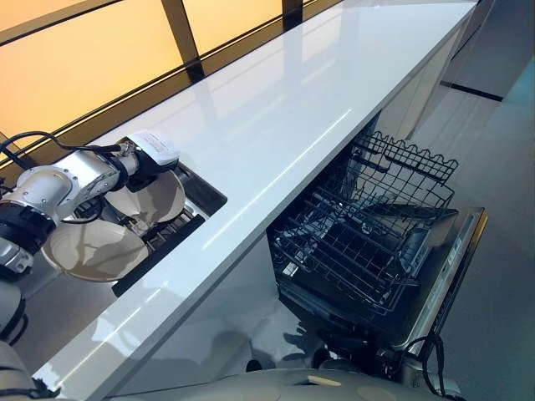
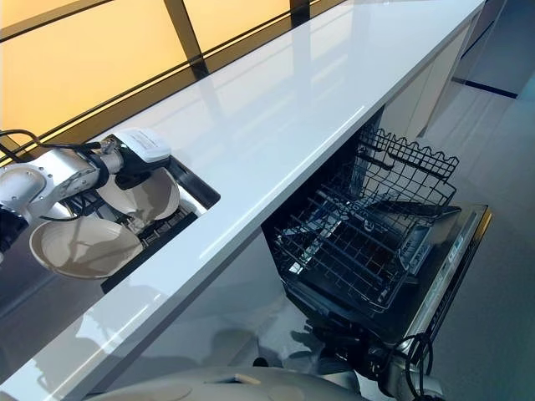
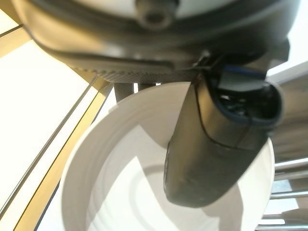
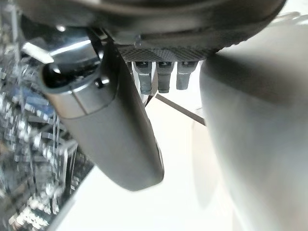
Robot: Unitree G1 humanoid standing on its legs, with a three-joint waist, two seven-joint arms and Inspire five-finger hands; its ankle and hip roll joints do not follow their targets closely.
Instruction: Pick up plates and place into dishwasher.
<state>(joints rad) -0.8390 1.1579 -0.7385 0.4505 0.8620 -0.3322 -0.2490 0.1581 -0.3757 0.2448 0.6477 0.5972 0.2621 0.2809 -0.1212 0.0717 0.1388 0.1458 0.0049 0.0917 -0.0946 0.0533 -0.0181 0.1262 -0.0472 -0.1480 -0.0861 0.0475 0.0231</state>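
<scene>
A white plate [image 1: 164, 200] leans upright in the sink's dark rack [image 1: 171, 234], and a second, wider plate [image 1: 90, 249] lies tilted just in front of it. My left hand [image 1: 147, 170] is at the upright plate's top rim. In the left wrist view its thumb [image 3: 211, 149] lies on the face of that plate [image 3: 120, 192] while the fingers [image 3: 139, 87] reach behind the rim, pinching it. My right hand [image 4: 110, 139] hangs relaxed and holds nothing, with the dishwasher's wire rack [image 4: 29, 144] beside it.
The dishwasher stands open under the white countertop [image 1: 292, 109]. Its lower rack [image 1: 359, 242] is pulled out over the lowered door [image 1: 458, 251], and an upper rack [image 1: 410, 159] shows behind. The sink's rim [image 1: 209, 194] borders the plates. Grey floor lies on the right.
</scene>
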